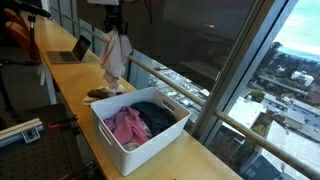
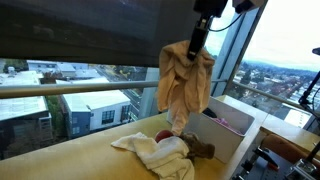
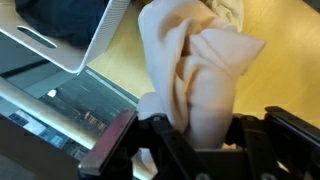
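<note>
Above counter (image 2: 70, 152): cloth (image 2: 185, 90) under gripper (image 2: 196, 45) (clamped).

The long wooden counter (image 1: 72, 88) bears a white basket (image 1: 155, 141), a laptop (image 1: 71, 49) and crumpled clothes (image 2: 160, 150).

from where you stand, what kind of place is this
Likely an upper-floor office or lab: a long wooden counter runs along tall windows overlooking city rooftops, with a laptop on it. The claw holds a cream cloth.
</note>
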